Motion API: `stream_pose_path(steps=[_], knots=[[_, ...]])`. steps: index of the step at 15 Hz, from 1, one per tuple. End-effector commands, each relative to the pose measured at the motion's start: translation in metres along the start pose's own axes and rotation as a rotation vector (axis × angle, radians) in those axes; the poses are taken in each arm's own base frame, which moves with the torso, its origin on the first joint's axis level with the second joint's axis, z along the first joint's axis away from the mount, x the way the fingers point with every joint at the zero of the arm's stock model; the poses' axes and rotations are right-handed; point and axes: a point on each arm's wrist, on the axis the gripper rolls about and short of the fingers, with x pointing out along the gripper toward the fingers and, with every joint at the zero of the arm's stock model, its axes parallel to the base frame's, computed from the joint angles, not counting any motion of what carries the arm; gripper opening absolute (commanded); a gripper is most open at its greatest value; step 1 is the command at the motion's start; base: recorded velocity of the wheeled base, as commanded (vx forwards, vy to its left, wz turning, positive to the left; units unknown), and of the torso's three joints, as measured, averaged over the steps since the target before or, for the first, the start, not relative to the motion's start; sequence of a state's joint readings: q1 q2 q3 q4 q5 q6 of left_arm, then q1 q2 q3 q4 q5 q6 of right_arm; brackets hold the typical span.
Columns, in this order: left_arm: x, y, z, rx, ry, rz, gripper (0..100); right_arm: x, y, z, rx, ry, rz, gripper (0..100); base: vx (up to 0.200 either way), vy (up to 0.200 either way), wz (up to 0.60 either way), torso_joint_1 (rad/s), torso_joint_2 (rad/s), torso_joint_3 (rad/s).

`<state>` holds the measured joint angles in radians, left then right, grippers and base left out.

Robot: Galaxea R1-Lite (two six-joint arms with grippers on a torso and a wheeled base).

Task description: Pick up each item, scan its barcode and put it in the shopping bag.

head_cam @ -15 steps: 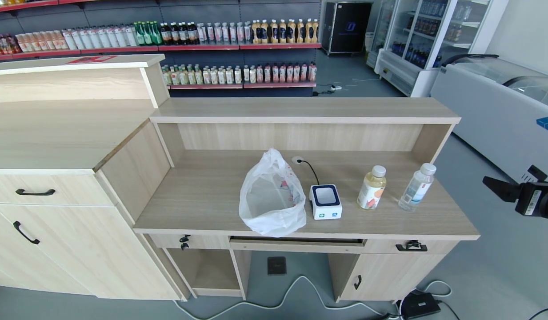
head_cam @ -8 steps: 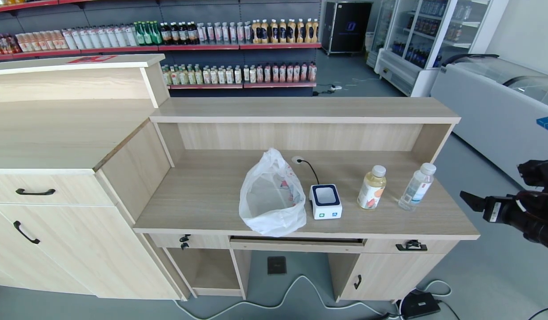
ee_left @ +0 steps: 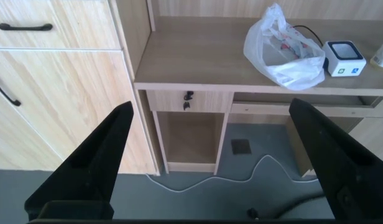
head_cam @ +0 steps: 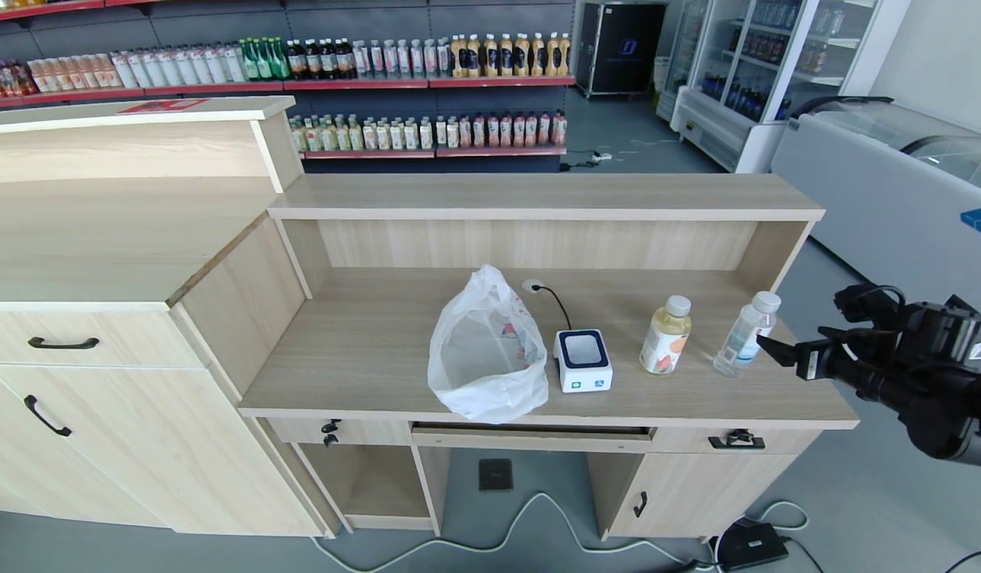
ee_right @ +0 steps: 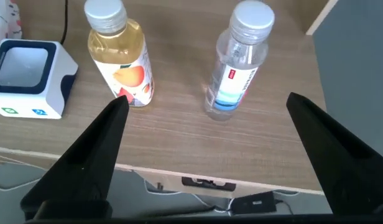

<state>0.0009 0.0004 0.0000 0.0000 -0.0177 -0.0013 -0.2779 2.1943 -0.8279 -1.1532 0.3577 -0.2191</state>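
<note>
A clear water bottle stands upright near the right end of the counter. An orange juice bottle stands to its left. Left of that sit the white barcode scanner and the open white plastic shopping bag. My right gripper hangs open just right of the water bottle, holding nothing. My left gripper is open and empty, high in front of the counter's left part.
The counter has a raised back shelf and a side wall at its right end. A taller cabinet adjoins on the left. The scanner's cable runs to the back. Cables lie on the floor below.
My right gripper has moved left, from beyond the counter's right end to right beside the water bottle. Bottles, scanner and bag have stayed put.
</note>
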Motion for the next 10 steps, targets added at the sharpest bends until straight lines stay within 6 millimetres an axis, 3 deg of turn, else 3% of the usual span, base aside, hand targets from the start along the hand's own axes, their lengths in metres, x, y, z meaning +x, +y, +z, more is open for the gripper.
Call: stream_pose_path(steps=[1,6,10], knots=[[0.0,0.0,0.0,0.0,0.0,0.0,100,0.032,0.013,-0.019,-0.015,0.011,0.064,100,0.0,0.0,0.0,0.0,0.0,0.0],[0.0,0.0,0.0,0.0,0.001,0.001,100,0.063,0.038,-0.036,-0.032,0.009,0.13,100,0.0,0.0,0.0,0.0,0.0,0.0],[0.0,0.0,0.0,0.0,0.0,0.0,100,0.084,0.042,-0.038,-0.043,-0.03,0.136,100,0.0,0.0,0.0,0.0,0.0,0.0]])
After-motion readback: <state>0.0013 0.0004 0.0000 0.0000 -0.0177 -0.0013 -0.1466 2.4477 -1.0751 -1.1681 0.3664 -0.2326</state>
